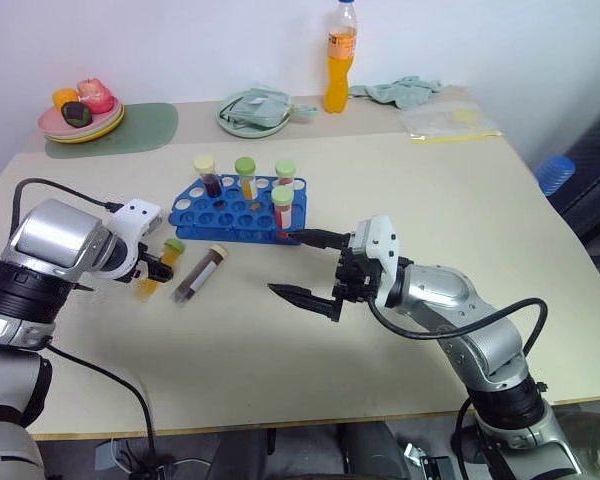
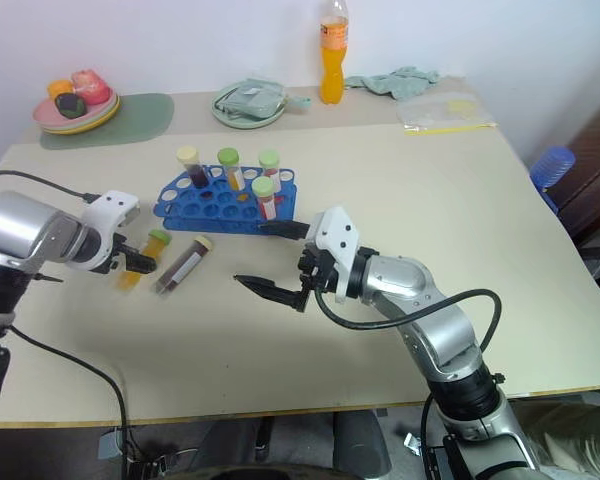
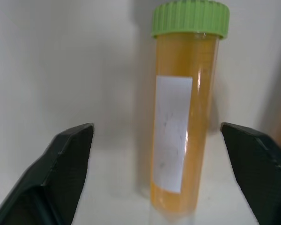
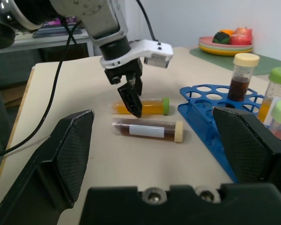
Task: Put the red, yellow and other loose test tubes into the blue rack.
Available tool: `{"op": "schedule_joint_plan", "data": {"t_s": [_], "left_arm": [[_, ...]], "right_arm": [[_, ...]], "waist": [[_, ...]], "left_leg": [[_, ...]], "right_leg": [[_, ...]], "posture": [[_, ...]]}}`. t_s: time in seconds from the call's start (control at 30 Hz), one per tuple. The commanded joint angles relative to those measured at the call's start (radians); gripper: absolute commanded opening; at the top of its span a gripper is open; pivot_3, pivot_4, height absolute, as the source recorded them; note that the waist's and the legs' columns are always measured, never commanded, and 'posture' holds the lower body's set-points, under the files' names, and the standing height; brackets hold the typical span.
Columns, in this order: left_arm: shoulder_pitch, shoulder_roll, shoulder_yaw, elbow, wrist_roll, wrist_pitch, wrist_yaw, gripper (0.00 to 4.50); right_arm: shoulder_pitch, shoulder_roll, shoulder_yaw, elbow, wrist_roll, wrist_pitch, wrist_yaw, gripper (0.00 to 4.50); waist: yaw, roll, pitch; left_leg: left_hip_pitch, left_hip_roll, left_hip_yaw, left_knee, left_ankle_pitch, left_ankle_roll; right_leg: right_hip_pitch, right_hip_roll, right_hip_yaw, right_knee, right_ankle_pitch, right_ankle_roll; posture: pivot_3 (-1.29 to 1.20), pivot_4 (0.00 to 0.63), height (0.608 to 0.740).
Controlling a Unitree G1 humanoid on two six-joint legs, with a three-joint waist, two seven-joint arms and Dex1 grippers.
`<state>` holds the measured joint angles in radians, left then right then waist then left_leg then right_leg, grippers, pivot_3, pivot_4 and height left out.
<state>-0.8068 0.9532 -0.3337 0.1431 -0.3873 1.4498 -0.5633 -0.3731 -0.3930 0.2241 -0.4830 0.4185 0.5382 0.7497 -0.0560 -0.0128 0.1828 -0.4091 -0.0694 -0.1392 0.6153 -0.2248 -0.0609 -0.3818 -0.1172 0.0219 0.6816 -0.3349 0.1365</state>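
Note:
The blue rack (image 1: 230, 213) stands mid-table with several capped tubes upright in it: dark brown, yellow and two red. Two loose test tubes lie on the table to its left. One is yellow-orange with a green cap (image 1: 158, 268), the other dark brown with a cream cap (image 1: 200, 275). My left gripper (image 1: 156, 264) points down over the yellow tube (image 3: 182, 131). Its fingers (image 3: 65, 159) stand open on either side of the tube, with a gap on both sides. My right gripper (image 1: 306, 268) hovers open and empty in front of the rack, pointing left.
A tall orange drink bottle (image 1: 341, 58), a pale green plate (image 1: 255, 115), a cloth (image 1: 400, 90) and a plastic bag (image 1: 450, 122) line the far edge. Plates of fruit (image 1: 80, 115) sit on a green mat at the back left.

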Motion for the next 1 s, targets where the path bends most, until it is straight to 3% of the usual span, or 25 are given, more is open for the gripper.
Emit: {"op": "schedule_joint_plan", "data": {"t_s": [0.03,0.1,0.17,0.23,0.33,0.47,0.53,0.6,0.73,0.9,1.0], "left_arm": [[-0.014,0.008,0.005,0.018,0.037,-0.029,-0.016,2.79],[-0.01,0.012,0.018,0.023,0.036,-0.029,-0.026,1.65],[-0.005,0.017,0.036,0.027,0.041,-0.025,-0.026,0.83],[0.001,0.021,0.124,0.03,0.049,-0.017,0.011,0.78],[0.048,-0.012,0.318,-0.065,0.075,-0.147,0.115,0.78],[0.196,-0.141,0.533,-0.339,0.079,-0.581,0.171,0.78],[0.237,-0.245,0.573,-0.444,0.035,-0.632,0.194,0.78],[0.249,-0.426,0.618,-0.517,-0.053,-0.688,0.244,0.78],[0.315,-0.582,0.497,-0.547,0.083,-0.971,0.283,0.78],[0.343,-0.682,0.351,-0.38,0.284,-1.229,0.38,0.78],[0.384,-0.739,0.329,-0.295,0.303,-1.338,0.389,0.78]], "right_arm": [[-0.004,0.004,-0.014,-0.056,0.022,-0.007,-0.011,4.5],[-0.002,0.005,-0.015,-0.058,0.023,-0.007,-0.016,4.5],[-0.001,0.005,-0.014,-0.059,0.023,-0.007,-0.019,4.5],[0.003,0.001,-0.021,-0.059,0.021,-0.009,-0.023,4.5],[0.038,0.0,-0.059,-0.056,0.032,0.002,-0.05,4.5],[0.144,-0.061,-0.074,-0.039,-0.02,0.005,-0.072,4.5],[0.174,-0.069,-0.084,-0.041,-0.019,0.009,-0.087,4.5],[0.191,-0.066,-0.093,-0.038,-0.014,0.008,-0.095,4.5],[0.181,-0.061,-0.083,-0.02,-0.023,-0.007,-0.094,4.5],[0.16,-0.054,-0.074,-0.004,-0.035,-0.023,-0.093,4.5],[0.155,-0.046,-0.074,-0.001,-0.04,-0.03,-0.099,4.5]], "waist": [[0.0,0.0,0.0],[0.0,-0.001,0.0],[0.0,-0.001,0.0],[-0.001,-0.001,0.0],[-0.001,-0.004,0.001],[0.023,-0.006,-0.001],[0.033,-0.007,-0.001],[0.046,-0.007,-0.001],[0.036,-0.008,-0.001],[0.039,-0.008,-0.001],[0.04,-0.008,-0.001]], "left_leg": [[0.0,0.0,0.0,0.0,0.0,0.0],[0.0,0.0,0.0,0.0,0.0,0.0],[0.0,0.0,0.0,0.0,0.0,0.0],[0.0,0.0,0.0,0.0,0.0,0.0],[0.0,0.0,0.0,0.0,0.0,0.0],[-0.003,0.0,0.0,0.001,0.002,-0.004],[-0.003,0.0,0.001,0.002,0.002,-0.004],[-0.003,0.0,0.001,0.003,0.001,-0.002],[-0.003,-0.001,0.001,0.009,0.0,0.0],[-0.002,-0.001,0.004,0.009,-0.001,0.001],[-0.001,-0.001,0.004,0.011,-0.002,0.003]], "right_leg": [[0.0,0.0,0.0,0.0,0.0,0.0],[0.0,0.0,0.0,0.0,0.0,0.0],[0.0,0.0,0.0,0.0,0.0,0.0],[0.0,0.0,0.0,0.0,0.0,0.0],[-0.001,0.0,0.0,0.001,0.0,0.0],[-0.002,-0.002,0.0,-0.001,0.0,0.0],[-0.002,-0.003,0.0,-0.001,0.0,0.0],[-0.001,-0.003,0.001,-0.001,0.0,0.0],[0.002,-0.002,0.0,0.0,0.0,0.0],[0.003,-0.001,0.0,0.0,0.0,0.0],[0.004,-0.001,0.0,-0.001,0.0,0.0]], "posture": [[0.0,0.15,0.74],[0.0,0.15,0.74],[0.0,0.15,0.74],[0.0,0.15,0.74],[0.0,0.15,0.74],[0.0,0.15,0.74],[0.0,0.15,0.74],[0.0,0.15,0.74],[0.0,0.15,0.74],[0.0,0.15,0.74],[0.0,0.15,0.74]]}}
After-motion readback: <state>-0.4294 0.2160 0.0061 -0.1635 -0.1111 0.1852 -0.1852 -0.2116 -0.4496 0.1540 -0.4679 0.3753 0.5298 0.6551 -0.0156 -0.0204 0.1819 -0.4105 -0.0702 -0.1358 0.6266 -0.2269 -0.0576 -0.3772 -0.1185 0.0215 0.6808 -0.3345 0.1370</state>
